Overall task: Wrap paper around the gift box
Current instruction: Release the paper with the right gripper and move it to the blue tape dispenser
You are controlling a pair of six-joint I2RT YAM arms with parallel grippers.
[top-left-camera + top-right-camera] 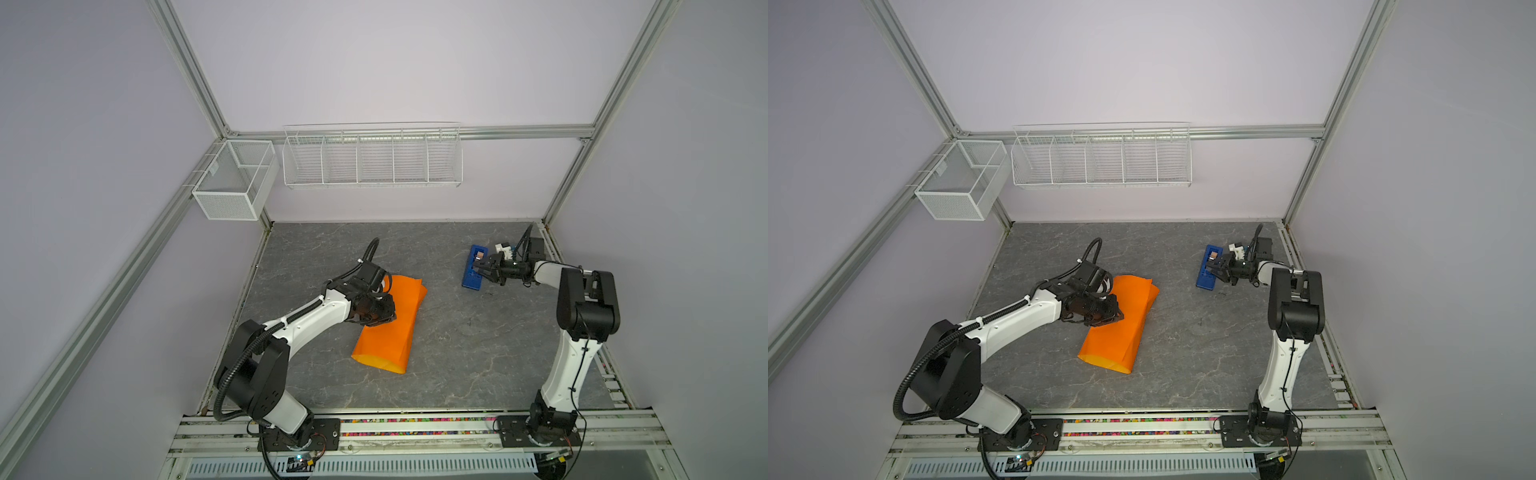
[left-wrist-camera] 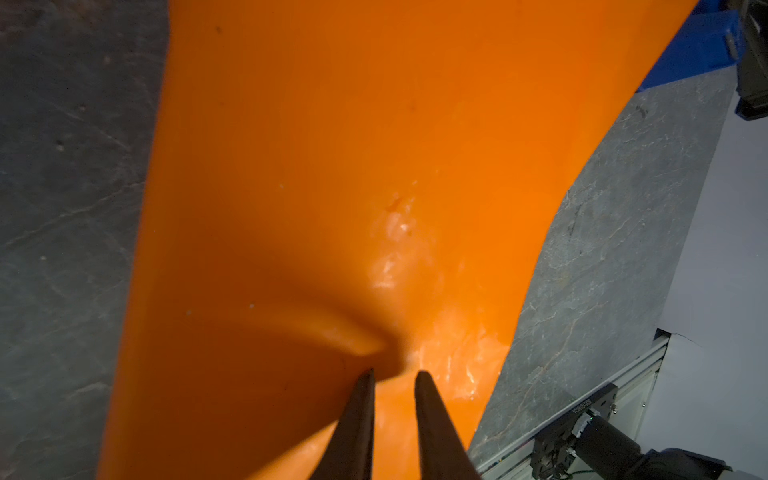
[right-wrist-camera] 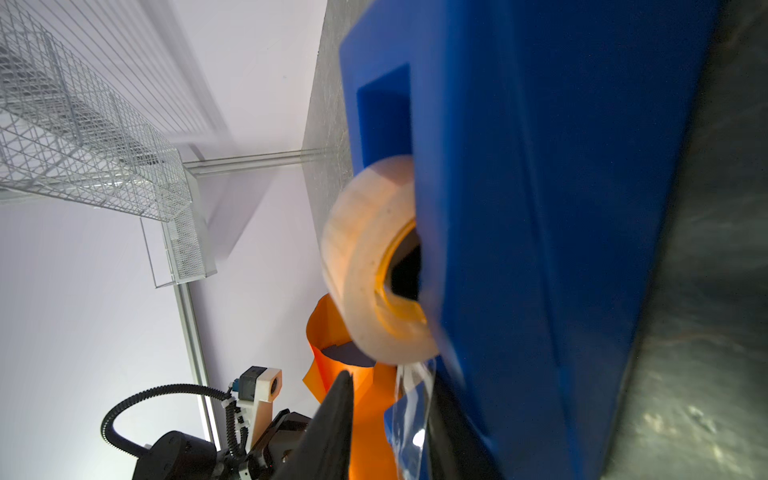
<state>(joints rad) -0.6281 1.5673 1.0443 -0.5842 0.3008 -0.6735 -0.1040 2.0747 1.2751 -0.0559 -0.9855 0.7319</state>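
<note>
Orange paper [image 1: 390, 328] lay mid-tabletop [image 1: 457, 353], rolled around the navy gift box [image 3: 347, 354]. Our left pincer [image 2: 395, 374] pressed it, tips narrow; we couldn't tell whether they pinched it. Farther off, our right pincer [image 1: 478, 266] stood apart around the blue dispenser's [image 1: 471, 279] clear tape [image 3: 409, 415].

The paper [image 1: 390, 332] lies on the worktop [image 1: 465, 357] left of the middle, with the left hand [image 1: 388, 316] on its left edge. The tape dispenser [image 1: 470, 279] sits far right, with the right hand [image 1: 481, 268] at its right side.
</note>
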